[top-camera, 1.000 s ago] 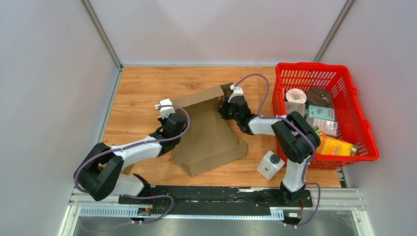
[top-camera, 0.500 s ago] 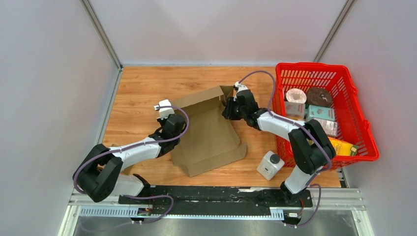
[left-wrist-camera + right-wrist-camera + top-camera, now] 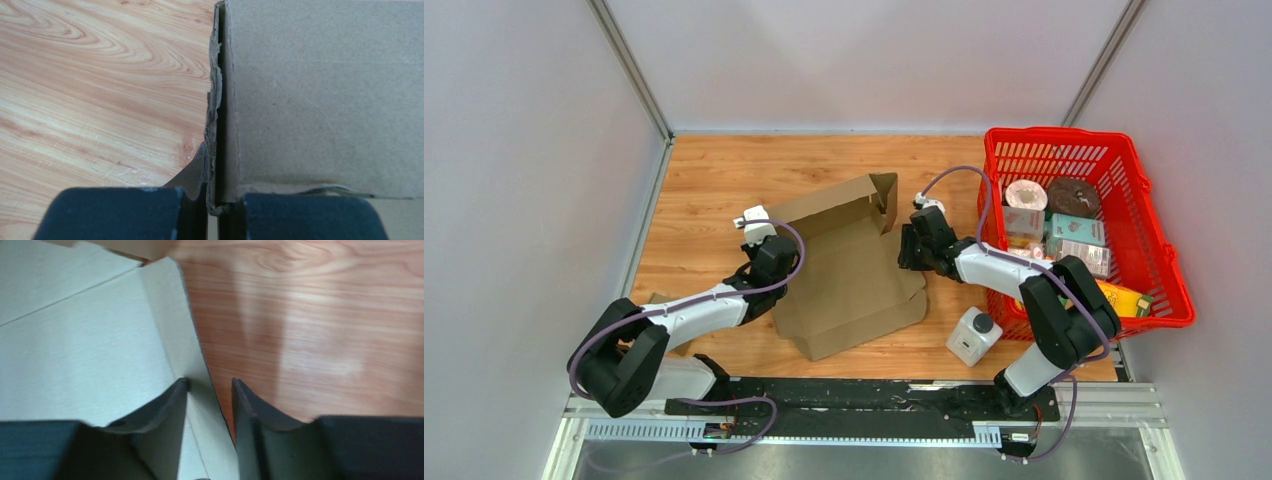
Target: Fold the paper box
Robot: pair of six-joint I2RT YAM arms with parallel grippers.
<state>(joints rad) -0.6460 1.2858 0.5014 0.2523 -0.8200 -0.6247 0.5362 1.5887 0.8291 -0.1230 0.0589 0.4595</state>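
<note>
A brown paper box [image 3: 844, 270], partly folded, lies open near the middle of a wooden table [image 3: 714, 170]. Its broad flat panel reaches toward the near edge. A low wall stands up along its far side, ending in a raised flap at the far right corner.

The left gripper [image 3: 767, 240] is at the box's left edge. In its wrist view the two dark fingers are pressed together on an upright cardboard wall with a ragged top edge. Bare wood lies to the left of that wall and the box floor to the right.

The right gripper [image 3: 908, 252] sits low, just beside the box's right edge, in the strip of wood between the box and a red basket [image 3: 1054, 155]. Its jaws stand apart with a clear gap and clasp nothing. In its wrist view the box's right edge runs under that gap, with pale cardboard on the left and wood on the right.

The basket fills the right side of the table and holds packets and round items. A small white container [image 3: 972, 335] with a dark cap stands near the table's near edge, between the box's near right corner and the basket.

Open wood shows along the far edge, across the far left corner, and down the left edge beside the left arm. The narrowest room is the strip on the right, where the right arm lies.
</note>
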